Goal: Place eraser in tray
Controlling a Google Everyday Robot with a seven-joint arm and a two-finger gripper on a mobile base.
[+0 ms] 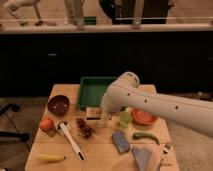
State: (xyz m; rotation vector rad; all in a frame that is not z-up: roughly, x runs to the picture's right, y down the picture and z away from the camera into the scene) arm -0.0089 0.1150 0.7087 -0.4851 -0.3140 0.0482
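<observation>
The green tray (94, 91) stands at the back middle of the wooden table. My white arm comes in from the right and bends down in front of the tray's right side. Its gripper (100, 116) sits just in front of the tray's near wall, shut on the eraser (92, 113), a small tan block with a dark underside that shows at the arm's left tip. The eraser hangs well above the table, outside the tray. The arm hides the fingers themselves.
A maroon bowl (58, 104) and an orange fruit (46, 124) are at the left. A white-handled brush (70, 140), a brown cluster (85, 128) and a banana (50, 158) lie in front. Blue-grey pads (120, 141), a green pepper (146, 136) and an orange bowl (144, 117) are at the right.
</observation>
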